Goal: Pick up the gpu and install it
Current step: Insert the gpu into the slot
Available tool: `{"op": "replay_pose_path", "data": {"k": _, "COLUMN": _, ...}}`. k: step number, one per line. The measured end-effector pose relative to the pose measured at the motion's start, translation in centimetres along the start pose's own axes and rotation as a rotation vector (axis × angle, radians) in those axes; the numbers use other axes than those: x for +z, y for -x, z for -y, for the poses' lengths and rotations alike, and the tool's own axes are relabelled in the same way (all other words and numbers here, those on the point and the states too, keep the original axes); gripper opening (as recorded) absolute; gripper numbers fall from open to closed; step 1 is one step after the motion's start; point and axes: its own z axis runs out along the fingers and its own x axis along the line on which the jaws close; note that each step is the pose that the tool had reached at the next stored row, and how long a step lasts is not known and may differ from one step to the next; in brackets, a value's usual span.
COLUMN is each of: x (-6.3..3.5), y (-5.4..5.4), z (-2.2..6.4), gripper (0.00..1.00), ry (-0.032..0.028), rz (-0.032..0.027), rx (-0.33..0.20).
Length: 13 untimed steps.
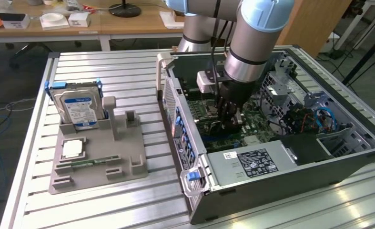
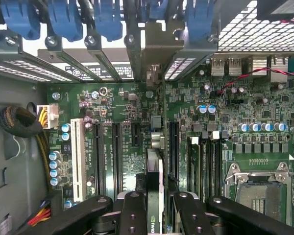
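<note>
At the exterior view's left, on the slatted metal surface (image 1: 105,205), sat the grey holder tray (image 1: 98,162). In its near slots lay a narrow green memory stick (image 1: 88,162) and, just behind that, a square processor (image 1: 73,149). At the tray's far end the silver hard drive (image 1: 79,109) with the blue-white label stood upright in its slot. The tall slot beside it, toward the exterior view's right, held nothing.

To the exterior view's right of the tray lay the open computer case (image 1: 263,191), its power supply (image 1: 254,164) at the near end. Deeper inside you saw the green motherboard (image 2: 225,112) with its row of expansion slots, the empty processor socket (image 2: 259,188), and blue latches along the case's rear bracket openings.

The gripper (image 1: 228,125) had reached down inside the case, over the motherboard. In the wrist view you saw the gripper (image 2: 154,205) clenched on the gpu (image 2: 154,181), which it held edge-on between its fingers (image 2: 132,213), just above the slots. The card's metal end bracket (image 2: 154,61) stood at the rear openings.
</note>
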Motion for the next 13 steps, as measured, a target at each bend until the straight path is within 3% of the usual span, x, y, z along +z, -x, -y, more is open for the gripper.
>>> {"op": "replay_pose_path", "data": {"k": 13, "x": -0.43, "y": -0.31, "z": 0.01, "gripper": 0.26, "ry": 0.0004, "rz": -0.0016, "rx": 0.000}}
